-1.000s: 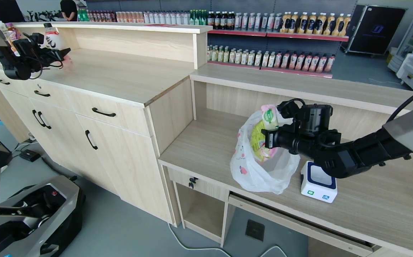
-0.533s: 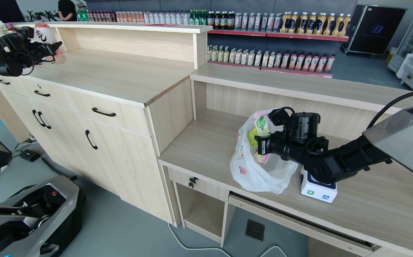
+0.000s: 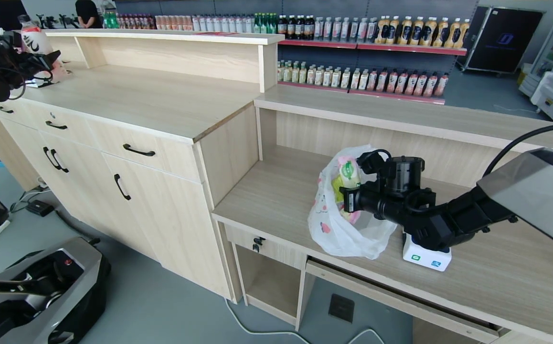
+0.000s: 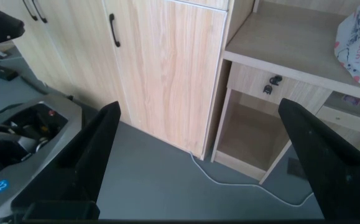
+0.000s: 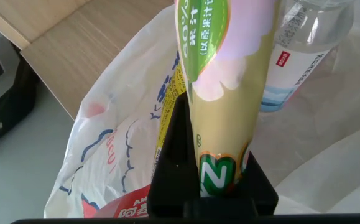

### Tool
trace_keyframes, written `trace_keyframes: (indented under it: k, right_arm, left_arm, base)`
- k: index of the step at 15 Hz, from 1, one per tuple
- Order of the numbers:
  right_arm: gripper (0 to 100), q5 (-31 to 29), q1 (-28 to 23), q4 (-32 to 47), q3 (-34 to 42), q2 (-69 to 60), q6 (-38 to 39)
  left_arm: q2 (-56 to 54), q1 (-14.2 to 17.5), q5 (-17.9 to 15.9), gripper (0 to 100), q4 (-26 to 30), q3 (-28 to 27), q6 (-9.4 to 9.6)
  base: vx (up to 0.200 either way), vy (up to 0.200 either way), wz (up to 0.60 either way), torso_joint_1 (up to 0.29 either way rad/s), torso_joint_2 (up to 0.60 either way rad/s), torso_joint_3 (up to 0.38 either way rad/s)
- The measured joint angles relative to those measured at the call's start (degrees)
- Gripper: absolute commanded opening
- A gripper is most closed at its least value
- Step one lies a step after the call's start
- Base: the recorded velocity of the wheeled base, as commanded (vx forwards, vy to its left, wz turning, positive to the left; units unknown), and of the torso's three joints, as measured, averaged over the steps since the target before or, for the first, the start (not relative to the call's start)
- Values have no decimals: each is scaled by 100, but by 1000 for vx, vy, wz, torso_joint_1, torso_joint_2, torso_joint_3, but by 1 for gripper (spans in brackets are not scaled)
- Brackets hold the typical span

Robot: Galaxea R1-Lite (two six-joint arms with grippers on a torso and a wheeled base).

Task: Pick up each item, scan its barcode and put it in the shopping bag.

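A: Where's the candy packet (image 3: 348, 173) sitting?
B: Your right gripper (image 3: 349, 197) is clamping it mid-body in the shopping bag's (image 3: 334, 234) mouth, nine o'clock from the scanner (image 3: 424, 258). I'm judging it smooth, soft, fairly light.

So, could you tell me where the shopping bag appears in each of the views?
Head view: shopping bag on the lower desk, beside the white box.
Left wrist view: bag on the desk, near the drawer.
Right wrist view: bag around the packet in the right hand.
Shared landmark: the desk top.
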Motion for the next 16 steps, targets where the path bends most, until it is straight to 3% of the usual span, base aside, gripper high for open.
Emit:
trace_keyframes:
  k: [5,6,16]
  right_arm:
    - [0,-5,-33,-60,33,30,-16]
    - [100,-2,-50,-62,26,30,-16]
    - [100,17,-123,77,12,-236,-172]
  left_arm:
    - [0,2,-5,100,0,0,0]
    - [0,5,-5,100,0,0,0]
    - [0,2,-2,100,0,0,0]
  base:
    - [0,0,0,0,0,0]
    - [0,0,0,0,0,0]
    - [0,0,0,0,0,0]
